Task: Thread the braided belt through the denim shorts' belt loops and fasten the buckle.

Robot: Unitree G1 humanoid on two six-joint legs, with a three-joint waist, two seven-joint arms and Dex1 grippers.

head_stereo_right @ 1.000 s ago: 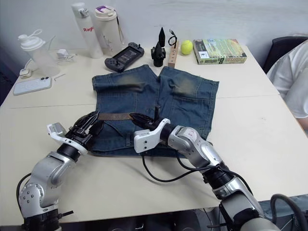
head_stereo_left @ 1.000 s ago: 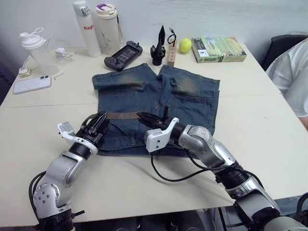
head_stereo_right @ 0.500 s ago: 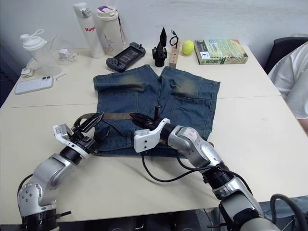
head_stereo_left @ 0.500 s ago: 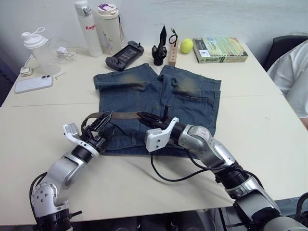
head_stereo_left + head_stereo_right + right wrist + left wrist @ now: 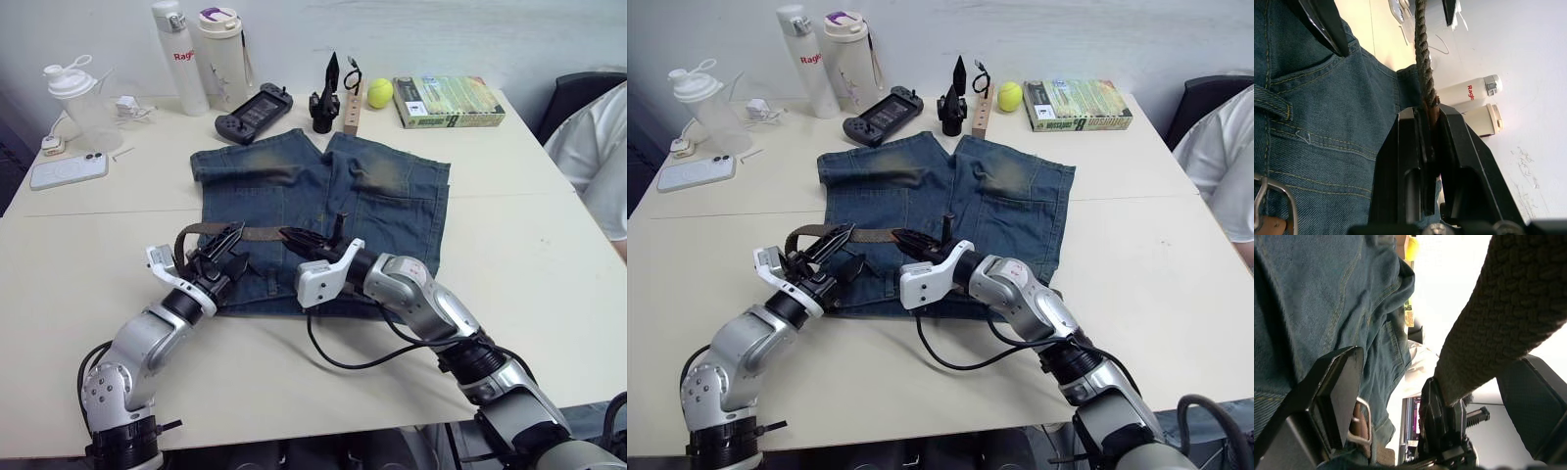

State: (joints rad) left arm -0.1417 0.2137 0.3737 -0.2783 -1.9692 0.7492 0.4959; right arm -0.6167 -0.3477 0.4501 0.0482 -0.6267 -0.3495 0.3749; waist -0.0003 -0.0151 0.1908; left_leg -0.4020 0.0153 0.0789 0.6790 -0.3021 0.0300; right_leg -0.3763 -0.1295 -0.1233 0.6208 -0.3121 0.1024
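the belt (image 5: 257,233) could be pulled out of the right end effector (image 5: 291,236) if the left end effector (image 5: 223,247) draws its looped end away too hard, since only a narrow edge is pinched. the slack loop at centre left could also snag on the shorts (image 5: 333,211) instead of entering a loop (image 5: 1271,103).

the shorts are spread at the centre of the table (image 5: 529,255). the belt is stretched across their lower part, between the two end effectors. the right one is clamped on the belt; the left one is spread wide with the belt passing between its fingers. the buckle (image 5: 1276,203) is lying on the denim just beside the right end effector.
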